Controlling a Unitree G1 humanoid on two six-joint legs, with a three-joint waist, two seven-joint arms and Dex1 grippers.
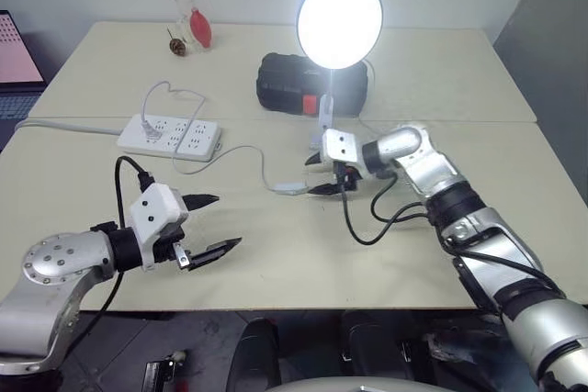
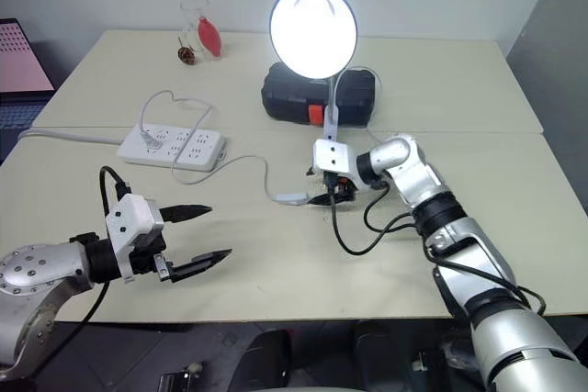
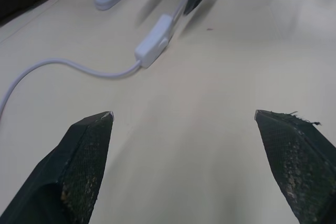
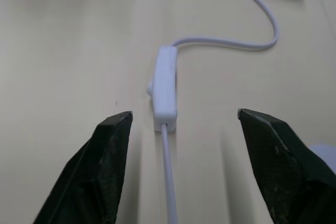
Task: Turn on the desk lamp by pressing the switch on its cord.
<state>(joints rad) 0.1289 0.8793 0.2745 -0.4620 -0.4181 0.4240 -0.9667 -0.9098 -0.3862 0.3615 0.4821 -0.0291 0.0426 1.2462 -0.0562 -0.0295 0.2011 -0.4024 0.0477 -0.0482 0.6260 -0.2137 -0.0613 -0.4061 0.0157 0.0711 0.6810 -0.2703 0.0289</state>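
Observation:
The desk lamp stands at mid-table with its round shade glowing bright white. Its thin white cord runs from the power strip to the switch, a small white bar lying flat on the table. My right gripper is open just right of the switch, pointing left at it. In the right wrist view the switch lies ahead of the spread fingers, touching neither. My left gripper is open near the front left, apart from the switch, with nothing between its fingers.
A white power strip lies at the left with a plug in it. A black case sits behind the lamp. A glass with a red object stands at the back. A laptop screen shows at the far left edge.

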